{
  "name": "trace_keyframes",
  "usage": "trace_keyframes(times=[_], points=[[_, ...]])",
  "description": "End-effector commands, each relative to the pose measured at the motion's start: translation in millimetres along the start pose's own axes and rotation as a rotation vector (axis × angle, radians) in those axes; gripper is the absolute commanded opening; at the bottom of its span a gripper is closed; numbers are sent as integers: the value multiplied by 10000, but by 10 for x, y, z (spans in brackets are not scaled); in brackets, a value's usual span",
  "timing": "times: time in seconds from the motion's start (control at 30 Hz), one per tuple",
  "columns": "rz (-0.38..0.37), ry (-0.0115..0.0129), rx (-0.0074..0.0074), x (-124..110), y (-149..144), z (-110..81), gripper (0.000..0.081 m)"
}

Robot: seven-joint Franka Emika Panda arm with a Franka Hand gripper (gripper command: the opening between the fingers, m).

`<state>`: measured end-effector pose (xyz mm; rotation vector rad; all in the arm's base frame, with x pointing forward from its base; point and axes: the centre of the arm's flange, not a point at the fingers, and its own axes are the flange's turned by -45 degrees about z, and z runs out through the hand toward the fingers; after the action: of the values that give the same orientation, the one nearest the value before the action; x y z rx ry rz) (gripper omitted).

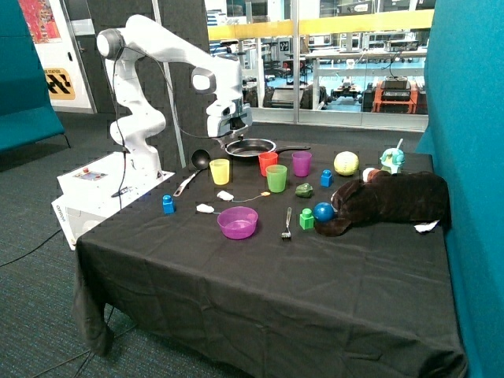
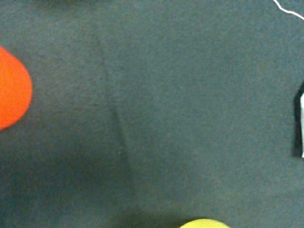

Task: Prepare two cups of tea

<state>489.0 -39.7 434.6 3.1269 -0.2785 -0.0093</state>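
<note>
Two small white tea bags lie on the black cloth: one (image 1: 225, 194) in front of the yellow cup (image 1: 220, 171), its thin string running toward the green cup (image 1: 276, 178), and the other (image 1: 205, 209) nearer the purple bowl. A red cup (image 1: 268, 163) and a purple cup (image 1: 302, 164) stand behind the green one. My gripper (image 1: 234, 135) hangs above the table between the yellow cup and the frying pan, holding nothing that shows. The wrist view shows bare cloth, the red cup's rim (image 2: 9, 90), the yellow cup's rim (image 2: 204, 223) and a bit of white string (image 2: 287, 9).
A black frying pan (image 1: 252, 146) sits behind the cups and a black ladle (image 1: 193, 169) lies beside the yellow cup. A purple bowl (image 1: 237, 222), a fork (image 1: 287, 224), blue and green blocks, a blue ball (image 1: 324, 211), a yellow ball (image 1: 346, 163) and a brown plush toy (image 1: 386, 201) crowd the table.
</note>
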Motion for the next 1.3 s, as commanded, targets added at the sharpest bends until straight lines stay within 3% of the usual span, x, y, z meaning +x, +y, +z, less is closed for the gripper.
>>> trace_keyframes(times=[0.0,0.33,0.47,0.63,1.0,1.27], points=[[-161,57,28,29,202,50,169],[25,57,28,51,490,122,230],[172,57,28,13,602,162,286],[90,57,28,-70,682,238,298],[-13,57,28,-165,907,444,424],[305,56,29,-128,1028,519,552]])
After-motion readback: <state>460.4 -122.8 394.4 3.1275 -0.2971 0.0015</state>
